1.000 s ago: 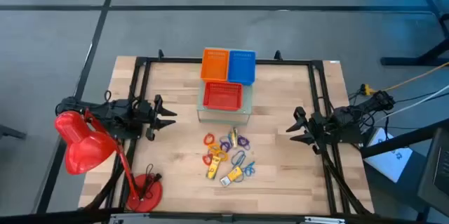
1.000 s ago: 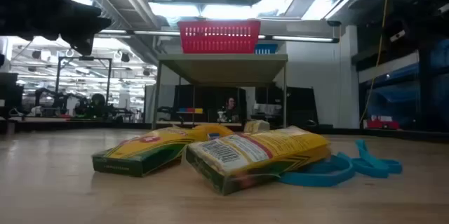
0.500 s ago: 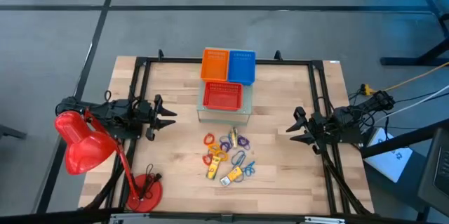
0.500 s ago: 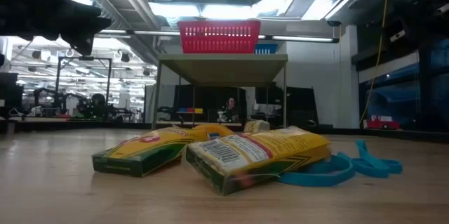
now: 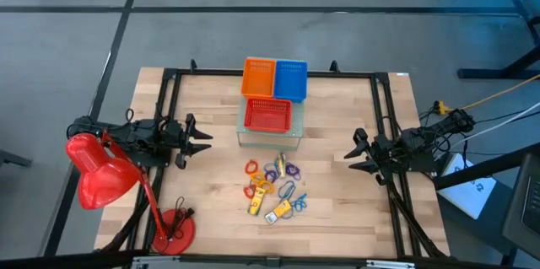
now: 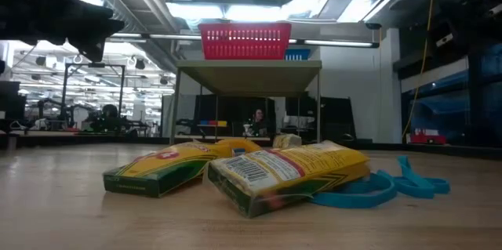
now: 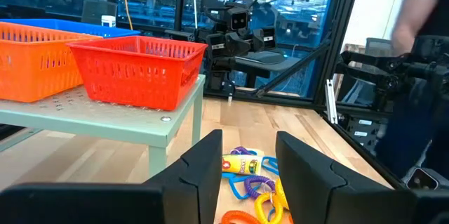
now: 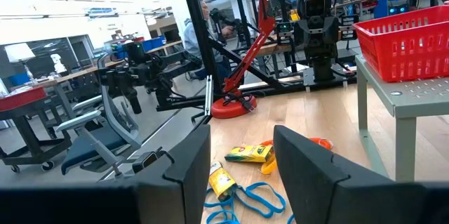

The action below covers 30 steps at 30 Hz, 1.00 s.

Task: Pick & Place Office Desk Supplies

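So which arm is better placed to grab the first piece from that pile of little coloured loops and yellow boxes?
Neither clearly. The left gripper and right gripper both hover open, on opposite sides of the pile of small coloured loops and yellow boxes, about equally far. The right sits slightly nearer.

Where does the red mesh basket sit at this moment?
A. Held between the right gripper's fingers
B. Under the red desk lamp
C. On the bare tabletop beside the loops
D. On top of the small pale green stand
D: the red mesh basket rests on the pale green stand, raised above the table, with the orange basket and blue basket behind it; neither arm holds it.
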Each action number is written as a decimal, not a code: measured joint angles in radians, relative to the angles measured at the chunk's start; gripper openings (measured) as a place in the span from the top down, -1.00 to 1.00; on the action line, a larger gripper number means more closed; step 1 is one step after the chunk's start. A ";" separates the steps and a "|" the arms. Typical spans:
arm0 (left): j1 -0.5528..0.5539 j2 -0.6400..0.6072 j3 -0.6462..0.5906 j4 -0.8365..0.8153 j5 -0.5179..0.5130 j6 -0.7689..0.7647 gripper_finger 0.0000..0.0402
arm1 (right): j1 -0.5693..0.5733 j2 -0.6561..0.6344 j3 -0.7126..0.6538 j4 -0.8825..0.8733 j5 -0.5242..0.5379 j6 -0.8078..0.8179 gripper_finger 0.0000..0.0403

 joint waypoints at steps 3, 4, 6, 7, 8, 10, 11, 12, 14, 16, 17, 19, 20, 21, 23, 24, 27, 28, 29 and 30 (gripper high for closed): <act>0.000 0.000 0.000 0.000 0.000 0.000 0.34 | 0.000 0.000 0.000 0.000 0.000 0.000 0.21; 0.000 0.000 0.000 0.000 0.000 0.000 0.34 | 0.000 0.000 0.000 0.000 0.000 0.000 0.21; 0.000 0.000 0.000 0.000 0.000 0.000 0.34 | 0.000 0.000 0.000 0.019 0.000 0.000 0.21; 0.000 0.000 0.000 0.000 0.000 0.000 0.34 | 0.000 0.000 0.000 0.033 0.000 0.000 0.21; 0.000 0.000 0.000 0.000 0.000 0.000 0.34 | 0.000 0.000 0.000 0.043 0.000 0.000 0.21; 0.000 0.000 0.000 0.000 0.000 0.000 0.34 | 0.000 0.000 0.000 0.074 -0.001 0.052 0.21; 0.000 0.000 0.000 0.000 0.000 0.000 0.34 | 0.001 0.000 0.000 0.103 -0.003 0.127 0.21; 0.000 0.000 0.000 0.000 0.000 0.000 0.34 | 0.001 0.000 0.000 0.139 0.007 0.224 0.21; 0.000 0.000 0.000 0.000 0.000 0.000 0.34 | 0.001 0.000 0.000 0.205 0.082 0.422 0.21; 0.000 0.000 0.000 0.000 0.000 0.000 0.34 | 0.001 0.000 0.000 0.247 0.209 0.540 0.21; 0.000 0.000 0.000 0.000 0.000 0.000 0.34 | 0.001 0.000 0.000 0.251 0.270 0.585 0.21; 0.000 0.000 0.000 0.000 0.000 0.000 0.34 | 0.001 0.000 -0.001 0.275 0.389 0.652 0.21; 0.000 0.000 0.000 0.000 0.000 0.000 0.34 | 0.001 0.000 0.000 0.294 0.435 0.670 0.21; 0.000 0.000 0.000 0.000 0.000 0.000 0.34 | 0.001 0.000 0.000 0.305 0.470 0.683 0.21; 0.000 0.000 0.000 0.000 0.000 0.000 0.34 | 0.001 0.000 0.000 0.316 0.508 0.687 0.21; 0.000 0.000 0.000 0.000 0.000 0.000 0.34 | 0.001 0.000 0.000 0.333 0.509 0.683 0.21; 0.000 0.000 0.000 0.001 0.000 0.000 0.34 | 0.001 0.000 0.000 0.378 0.469 0.607 0.21; 0.000 0.000 0.000 0.001 0.000 0.000 0.34 | 0.001 0.000 0.000 0.389 0.455 0.583 0.21; 0.000 0.000 0.000 0.001 0.000 0.000 0.34 | 0.001 0.000 0.000 0.403 0.447 0.563 0.21; 0.000 0.000 0.000 0.001 0.000 0.000 0.34 | 0.001 0.000 0.000 0.421 0.445 0.547 0.21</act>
